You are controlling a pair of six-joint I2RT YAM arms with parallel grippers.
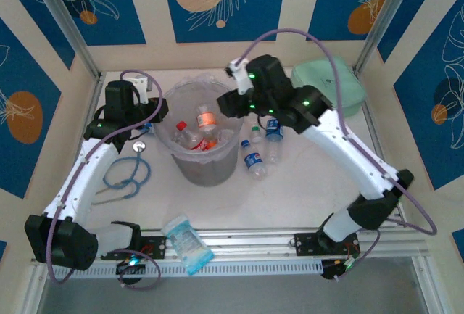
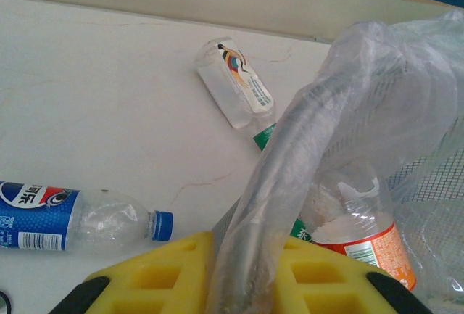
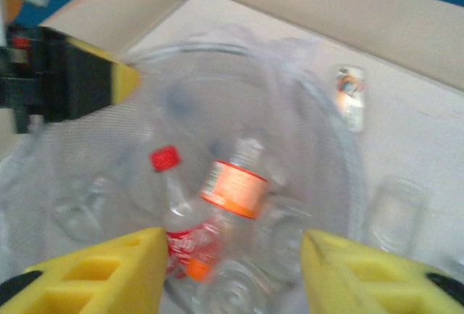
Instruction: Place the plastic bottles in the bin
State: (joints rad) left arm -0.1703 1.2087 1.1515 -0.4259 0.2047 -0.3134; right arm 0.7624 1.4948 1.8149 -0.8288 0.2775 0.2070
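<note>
The bin (image 1: 183,160), a grey translucent bucket lined with a clear bag, stands mid-table. My left gripper (image 2: 250,274) is shut on its bag-covered rim (image 2: 290,154) at the bin's left side (image 1: 154,121). My right gripper (image 3: 232,270) hangs open over the bin's right half (image 1: 233,104), with nothing between its yellow pads (image 3: 109,274). Below it, inside the bin, an orange-labelled bottle (image 3: 235,187) lies blurred beside a red-capped one (image 3: 177,216). On the table lie a blue-labelled bottle (image 2: 72,216), another with a striped label (image 2: 235,85), and three right of the bin (image 1: 254,160).
A mint-green case (image 1: 330,85) sits at the back right. A blue-and-white packet (image 1: 187,243) lies on the front rail. A blue looped stethoscope (image 1: 127,172) rests left of the bin. Walls close in the table on three sides.
</note>
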